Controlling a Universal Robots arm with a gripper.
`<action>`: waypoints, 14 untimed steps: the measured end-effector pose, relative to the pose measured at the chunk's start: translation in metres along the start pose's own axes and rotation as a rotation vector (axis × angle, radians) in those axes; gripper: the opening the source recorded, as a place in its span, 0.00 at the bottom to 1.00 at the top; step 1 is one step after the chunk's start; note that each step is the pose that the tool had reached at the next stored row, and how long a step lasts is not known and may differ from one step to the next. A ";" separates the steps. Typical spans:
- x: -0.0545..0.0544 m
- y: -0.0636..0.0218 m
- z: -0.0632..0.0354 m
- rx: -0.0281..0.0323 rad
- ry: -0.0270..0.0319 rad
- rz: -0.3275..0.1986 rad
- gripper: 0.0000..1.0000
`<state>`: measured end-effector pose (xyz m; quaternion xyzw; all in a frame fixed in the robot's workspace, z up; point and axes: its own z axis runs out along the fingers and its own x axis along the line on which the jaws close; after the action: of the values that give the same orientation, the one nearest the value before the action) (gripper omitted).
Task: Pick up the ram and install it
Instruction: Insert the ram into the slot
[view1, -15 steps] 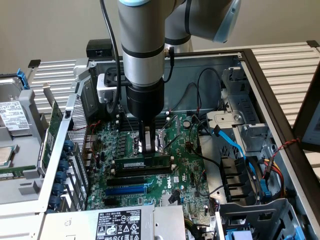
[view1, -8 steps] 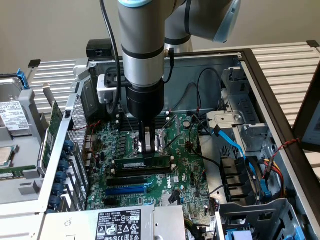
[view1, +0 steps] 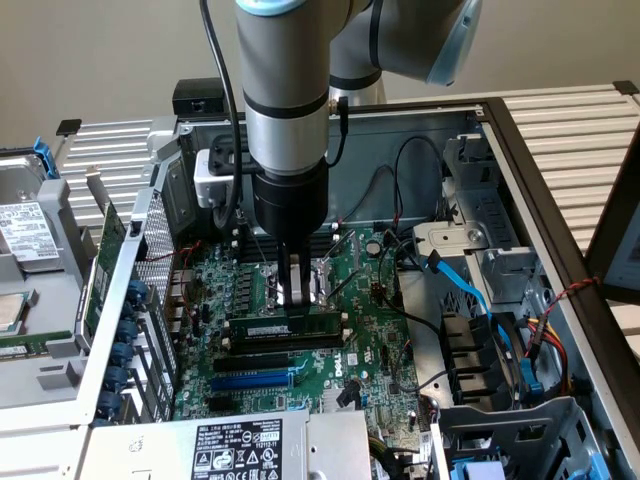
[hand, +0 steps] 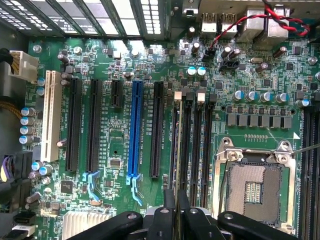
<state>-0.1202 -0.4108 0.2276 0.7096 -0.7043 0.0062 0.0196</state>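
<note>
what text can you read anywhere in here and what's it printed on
"DELL": white print on the motherboard, lying sideways in the exterior view.
Too small to read: the white strip on the ram.
Too small to read: the fine print and marks on the power supply label.
Blurred: the drive label at the exterior view's left.
Blurred: the slot lettering in the wrist view.

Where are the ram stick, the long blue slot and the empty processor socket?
ram (view1: 318, 325): exterior view, green face past the white label.
blue slot (hand: 135, 130): wrist view, middle of its length.
processor socket (hand: 252, 192): wrist view, centre of its pin field.
</note>
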 end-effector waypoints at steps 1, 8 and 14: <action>0.000 0.0000 0.0001 0.0000 0.0000 0.000 0.14; 0.000 0.0000 0.0007 0.0001 -0.0001 0.000 0.14; 0.000 0.0000 -0.0002 0.0005 -0.0007 0.000 0.14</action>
<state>-0.1202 -0.4107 0.2278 0.7095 -0.7044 0.0061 0.0192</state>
